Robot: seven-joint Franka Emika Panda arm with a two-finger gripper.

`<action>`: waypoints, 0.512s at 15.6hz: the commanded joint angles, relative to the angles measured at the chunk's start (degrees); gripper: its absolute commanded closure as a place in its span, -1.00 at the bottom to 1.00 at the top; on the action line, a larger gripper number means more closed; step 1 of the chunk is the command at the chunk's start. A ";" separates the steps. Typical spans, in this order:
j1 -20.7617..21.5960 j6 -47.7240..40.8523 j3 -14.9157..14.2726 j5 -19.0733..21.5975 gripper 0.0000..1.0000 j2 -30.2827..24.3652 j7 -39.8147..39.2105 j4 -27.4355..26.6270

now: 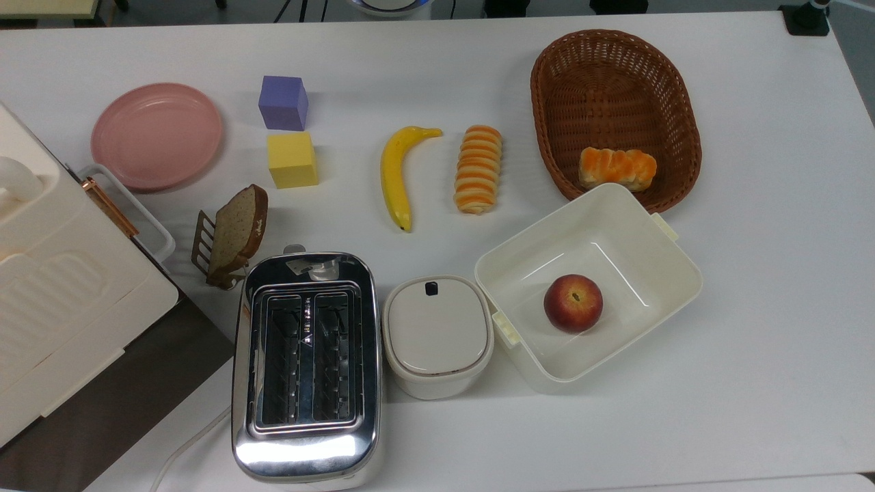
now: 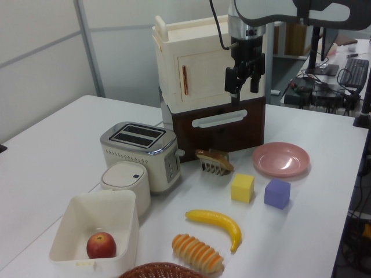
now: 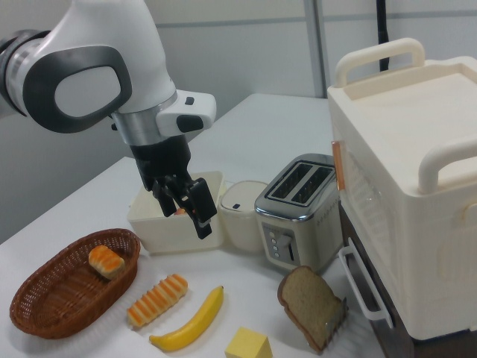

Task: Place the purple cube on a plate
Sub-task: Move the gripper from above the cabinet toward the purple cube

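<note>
One purple cube flat on table, square-on, beside plate.

This is a lab or office workroom set up as a mock kitchen. In the left view's upper right stands a desk with a keyboard and tangled cables, with pale partition walls at the upper left. A plain white table fills the top view, carrying a toaster and toy-like food such as a banana.
</note>
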 commanded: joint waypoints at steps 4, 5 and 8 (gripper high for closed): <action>-0.12 -3.10 -0.63 1.47 -1.00 -1.56 -4.24 -0.03; -0.12 -3.19 -0.63 1.47 -1.00 -1.56 -4.24 -0.03; -0.04 -3.28 -0.63 1.47 -1.00 -1.65 -3.36 -0.12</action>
